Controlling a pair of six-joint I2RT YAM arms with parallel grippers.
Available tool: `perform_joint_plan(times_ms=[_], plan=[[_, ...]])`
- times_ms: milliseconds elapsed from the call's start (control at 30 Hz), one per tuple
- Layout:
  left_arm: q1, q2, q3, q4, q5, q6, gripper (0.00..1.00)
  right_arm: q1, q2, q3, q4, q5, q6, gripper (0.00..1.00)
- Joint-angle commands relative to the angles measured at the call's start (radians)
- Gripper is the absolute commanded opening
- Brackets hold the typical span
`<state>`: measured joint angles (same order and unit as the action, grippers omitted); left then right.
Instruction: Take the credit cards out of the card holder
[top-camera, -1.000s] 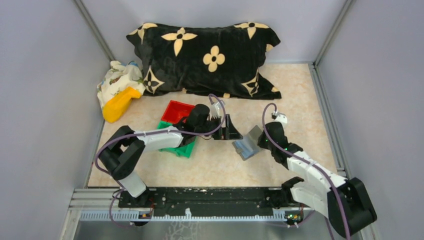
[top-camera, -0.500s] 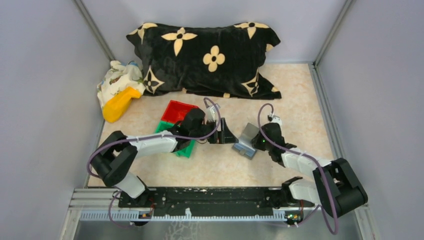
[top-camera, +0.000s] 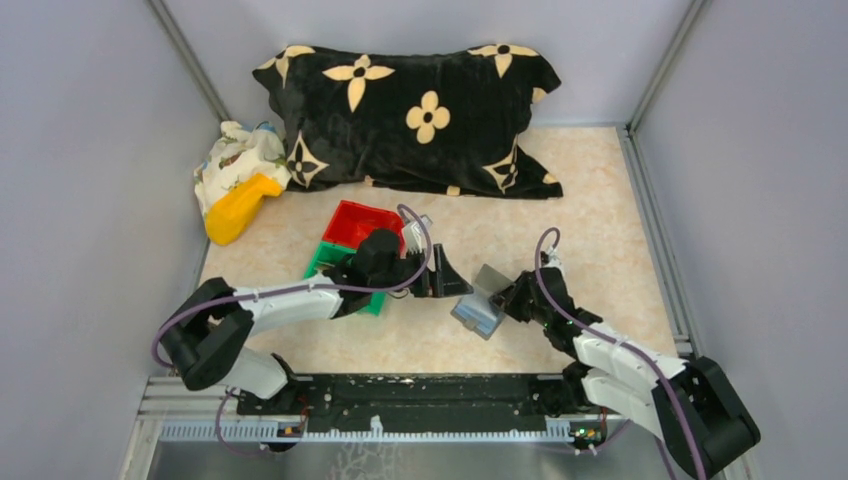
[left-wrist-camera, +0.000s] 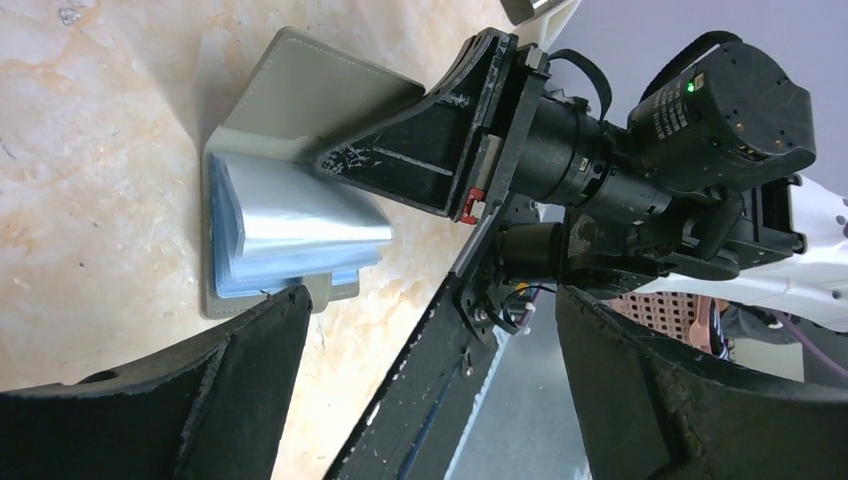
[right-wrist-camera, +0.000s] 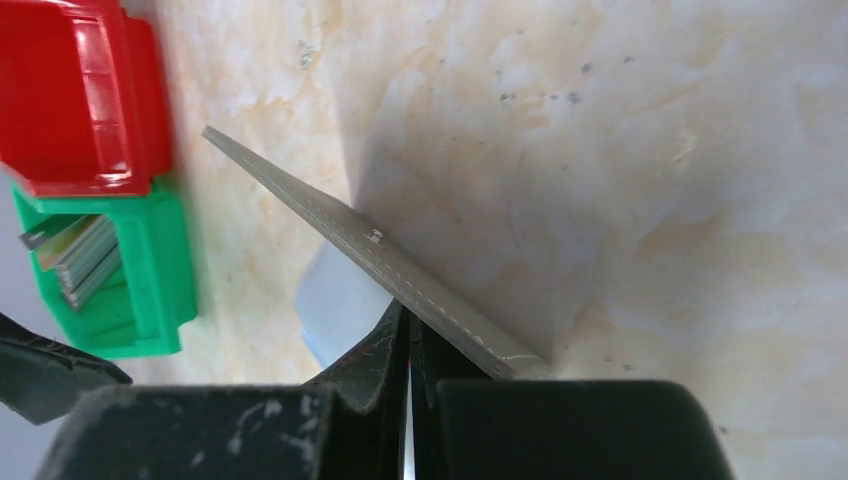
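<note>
The card holder (top-camera: 478, 308) lies open on the table, a grey cover (left-wrist-camera: 300, 95) standing up over blue-grey plastic sleeves (left-wrist-camera: 300, 225). My right gripper (top-camera: 508, 298) is shut inside that raised cover (right-wrist-camera: 330, 225), its fingertips (left-wrist-camera: 420, 160) at the sleeves. My left gripper (top-camera: 440, 280) hovers just left of the holder, open, with nothing between its fingers (left-wrist-camera: 200, 400). Several credit cards (right-wrist-camera: 75, 255) stand in the green bin (right-wrist-camera: 150, 290). Whether any sit in the sleeves I cannot tell.
A red bin (top-camera: 355, 222) adjoins the green bin (top-camera: 325, 255) under my left arm. A black flowered pillow (top-camera: 420, 110) fills the back. A yellow object (top-camera: 238, 208) and a patterned cloth (top-camera: 235, 155) lie back left. Grey walls close in both sides.
My right gripper has come nearer and lower, moving the card holder slightly toward the front left. My left gripper has followed, shifting nearer; it stays open.
</note>
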<state>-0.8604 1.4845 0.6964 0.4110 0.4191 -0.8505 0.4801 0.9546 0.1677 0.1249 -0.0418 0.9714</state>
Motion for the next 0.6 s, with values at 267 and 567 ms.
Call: perform_joint_plan(times_ms=[267,567], plan=[[-0.162,-0.013,-0.123,0.127,-0.112,-0.109,0.97,0.057,0.147,0.066,0.126,0.053,0.076,0.0],[-0.167,0.252,-0.055,0.273,-0.024,-0.144,0.96,0.057,0.061,0.044,0.097,0.08,0.068,0.0]])
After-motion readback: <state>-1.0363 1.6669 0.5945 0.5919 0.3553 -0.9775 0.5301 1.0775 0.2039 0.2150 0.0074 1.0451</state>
